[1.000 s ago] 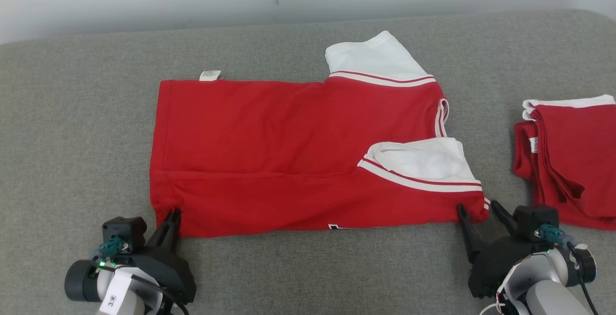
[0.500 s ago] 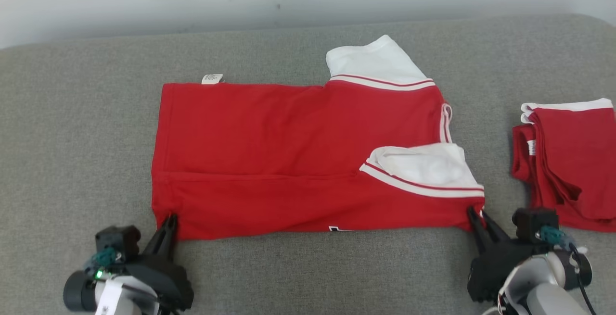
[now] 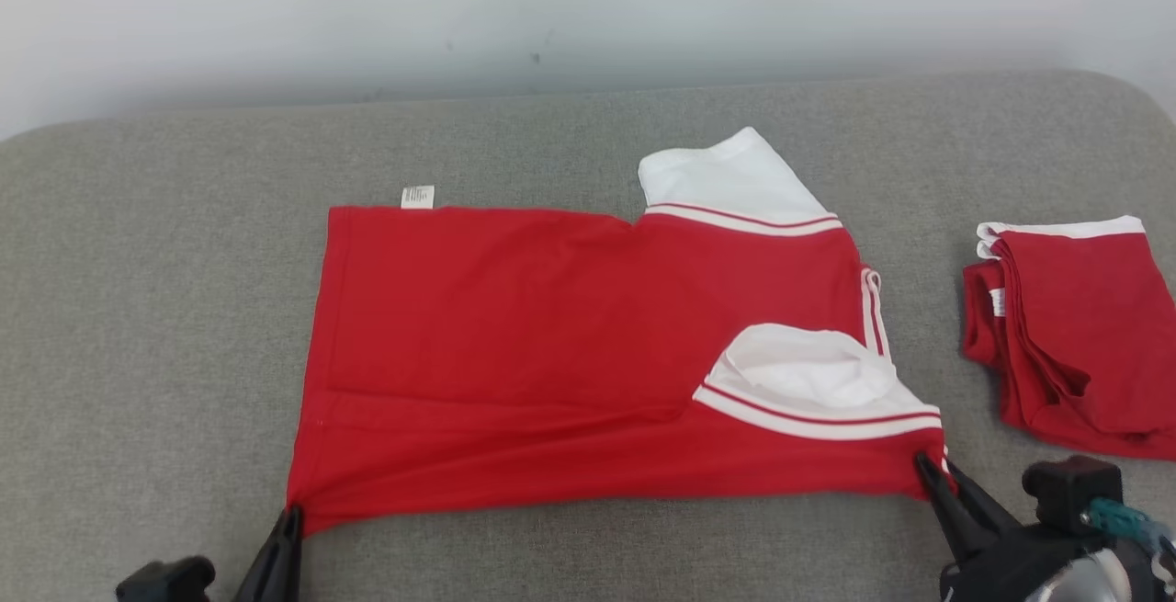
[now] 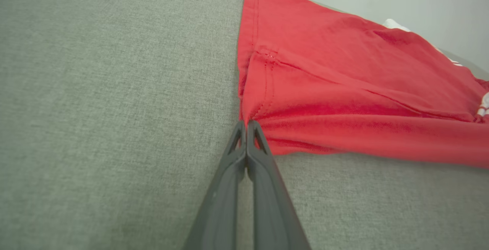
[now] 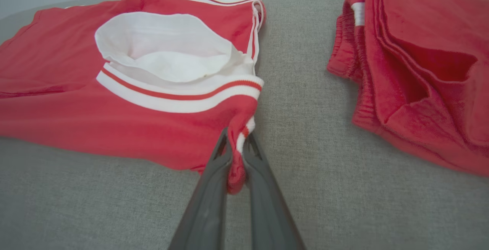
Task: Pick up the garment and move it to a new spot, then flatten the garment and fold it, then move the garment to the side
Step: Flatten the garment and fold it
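Lying apart are one spread garment (image 3: 551,326) and one folded garment (image 3: 1084,326).

The T-shirt (image 3: 551,335) lies spread on the tabletop (image 3: 165,308), beyond and between the two sets of jaws, its near left corner pinched by the left gripper (image 3: 292,515), its near right corner by the right gripper (image 3: 922,464). A folded garment (image 3: 1075,335) lies beyond and right of the right jaws, apart from the T-shirt.

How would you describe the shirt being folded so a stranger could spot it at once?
On the wide grey cushion, the shirt lies spread out across the middle. Unlike the folded red pile to its right, it lies flat, shows two white sleeves, and has its near corners pinched by the left gripper and right gripper.
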`<state>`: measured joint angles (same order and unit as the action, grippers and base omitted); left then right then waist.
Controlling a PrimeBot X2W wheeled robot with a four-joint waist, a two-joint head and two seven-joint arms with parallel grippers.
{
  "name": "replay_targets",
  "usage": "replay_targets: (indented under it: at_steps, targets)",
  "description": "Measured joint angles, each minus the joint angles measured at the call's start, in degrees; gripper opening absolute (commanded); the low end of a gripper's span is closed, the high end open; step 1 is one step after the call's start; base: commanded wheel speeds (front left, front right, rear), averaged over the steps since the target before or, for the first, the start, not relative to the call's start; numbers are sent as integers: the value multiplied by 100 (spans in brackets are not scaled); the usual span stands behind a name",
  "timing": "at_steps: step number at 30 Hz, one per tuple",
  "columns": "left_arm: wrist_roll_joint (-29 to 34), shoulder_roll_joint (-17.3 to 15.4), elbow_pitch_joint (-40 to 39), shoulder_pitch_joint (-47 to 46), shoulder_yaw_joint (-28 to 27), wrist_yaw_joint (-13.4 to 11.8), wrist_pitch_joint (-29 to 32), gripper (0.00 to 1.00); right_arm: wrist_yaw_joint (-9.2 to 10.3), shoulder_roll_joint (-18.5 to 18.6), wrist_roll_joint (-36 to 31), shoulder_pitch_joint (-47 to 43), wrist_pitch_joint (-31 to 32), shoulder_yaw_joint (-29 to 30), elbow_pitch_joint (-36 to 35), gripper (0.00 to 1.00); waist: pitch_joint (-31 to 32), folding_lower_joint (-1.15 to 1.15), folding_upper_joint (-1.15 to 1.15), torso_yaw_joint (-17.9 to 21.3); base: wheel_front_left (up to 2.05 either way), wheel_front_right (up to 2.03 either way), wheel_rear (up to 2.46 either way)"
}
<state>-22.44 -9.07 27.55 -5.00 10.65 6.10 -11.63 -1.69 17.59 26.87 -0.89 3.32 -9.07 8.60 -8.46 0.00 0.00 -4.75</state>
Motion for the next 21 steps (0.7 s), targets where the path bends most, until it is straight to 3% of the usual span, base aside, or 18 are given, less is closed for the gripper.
replay_targets:
  at_steps: [7, 17, 21]
  targets:
    - [-361, -178, -668, 775, 9, 97, 105, 0, -203, 131, 469, -778, 546, 9, -648, 0, 111, 0, 0, -76, 0, 0, 0]
    - [-900, -341, -1563, 1454, 114, 99, 681, 0, -202, 372, 957, -1331, 1233, 198, -1475, 0, 57, 0, 0, -99, 0, 0, 0]
    - [-1159, -405, -1889, 1645, 129, 100, 938, 0, -51, 530, 1046, -1533, 1439, 448, -1731, 0, 15, 0, 0, -100, 0, 0, 0]
